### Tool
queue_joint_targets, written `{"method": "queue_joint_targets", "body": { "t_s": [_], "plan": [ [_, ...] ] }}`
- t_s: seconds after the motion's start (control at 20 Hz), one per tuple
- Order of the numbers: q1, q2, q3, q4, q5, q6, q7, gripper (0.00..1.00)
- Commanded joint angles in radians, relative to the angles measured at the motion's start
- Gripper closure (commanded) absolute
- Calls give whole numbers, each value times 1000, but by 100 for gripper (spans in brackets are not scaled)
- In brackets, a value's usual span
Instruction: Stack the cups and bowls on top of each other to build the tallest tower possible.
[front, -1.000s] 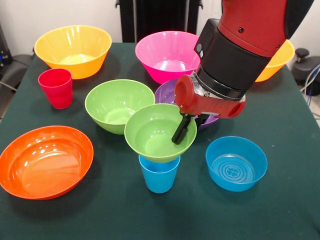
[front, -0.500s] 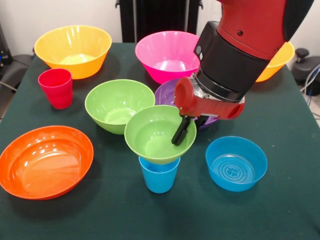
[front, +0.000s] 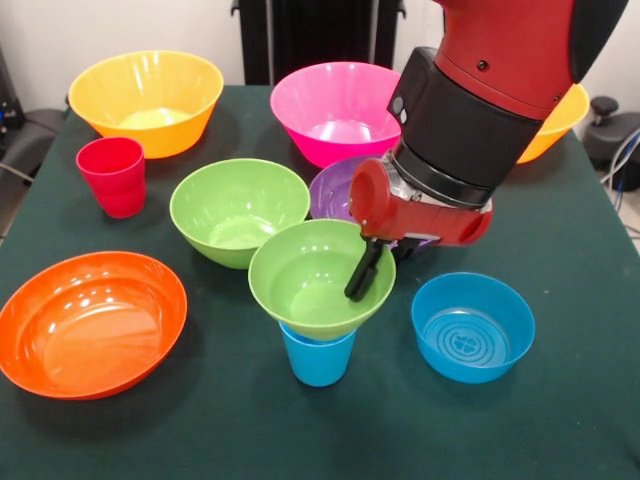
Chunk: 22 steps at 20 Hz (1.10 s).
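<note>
Green bowl lowered onto blue cup; gripper clamps its rim. Dark green table; purple bowl behind, blue bowl beside.

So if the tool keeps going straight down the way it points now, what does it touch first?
Most likely the inside wall of the small green bowl that sits on the sky blue cup. The tool already reaches inside its rim; whether it touches is unclear.

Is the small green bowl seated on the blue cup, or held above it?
Seated: the small green bowl rests on the blue cup, hiding its rim. The gripper reaches inside the bowl.
</note>
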Motion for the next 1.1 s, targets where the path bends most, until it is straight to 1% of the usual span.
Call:
{"method": "queue_joint_targets", "body": {
  "t_s": [0.05,0.15,0.2,0.85,1.1],
  "plan": [
    [-2,19,113,51,-79,-75,-10,100],
    [-4,22,114,51,-80,-85,-11,100],
    [-7,31,114,36,-79,-83,-12,100],
    [6,30,80,63,-105,-132,-1,100],
    [15,32,64,68,-110,-132,12,100]
  ]
}}
